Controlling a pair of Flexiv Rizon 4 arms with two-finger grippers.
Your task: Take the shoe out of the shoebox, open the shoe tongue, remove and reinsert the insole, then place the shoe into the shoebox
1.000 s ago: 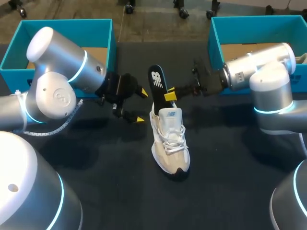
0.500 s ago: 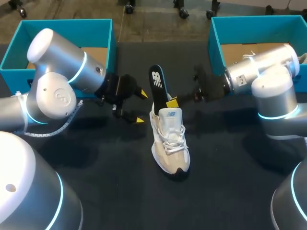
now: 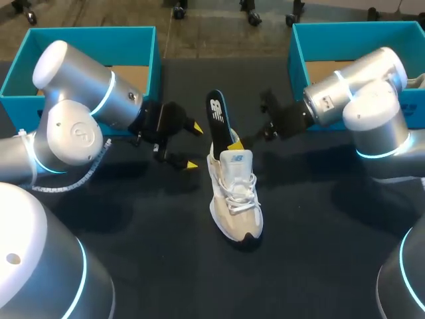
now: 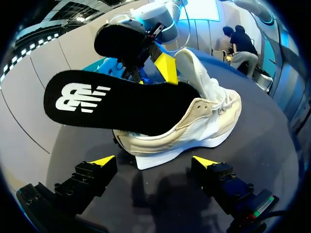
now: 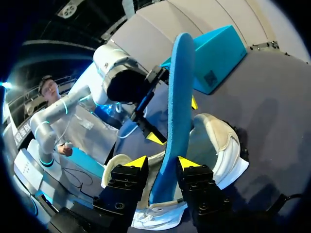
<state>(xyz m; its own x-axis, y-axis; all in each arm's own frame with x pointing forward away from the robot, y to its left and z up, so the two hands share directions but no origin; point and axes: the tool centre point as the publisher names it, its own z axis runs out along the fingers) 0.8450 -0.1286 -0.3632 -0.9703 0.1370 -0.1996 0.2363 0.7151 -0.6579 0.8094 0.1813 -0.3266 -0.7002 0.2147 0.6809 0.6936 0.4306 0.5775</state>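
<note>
The dark tabletop point(image 3: 133, 226) carries the teal left shoebox point(image 3: 126, 33) at its far left corner. Our left gripper point(image 3: 193, 145) hangs just left of the shoe, fingers spread, holding nothing. The white shoe point(image 3: 236, 199) stands on its sole at the tabletop's centre, toe toward the near edge. The black insole point(image 3: 218, 114) rises tilted from its heel opening, not yet clamped between the fingers of our right gripper point(image 5: 162, 162). The teal right shoebox point(image 3: 345, 28) occupies the far right corner.
</note>
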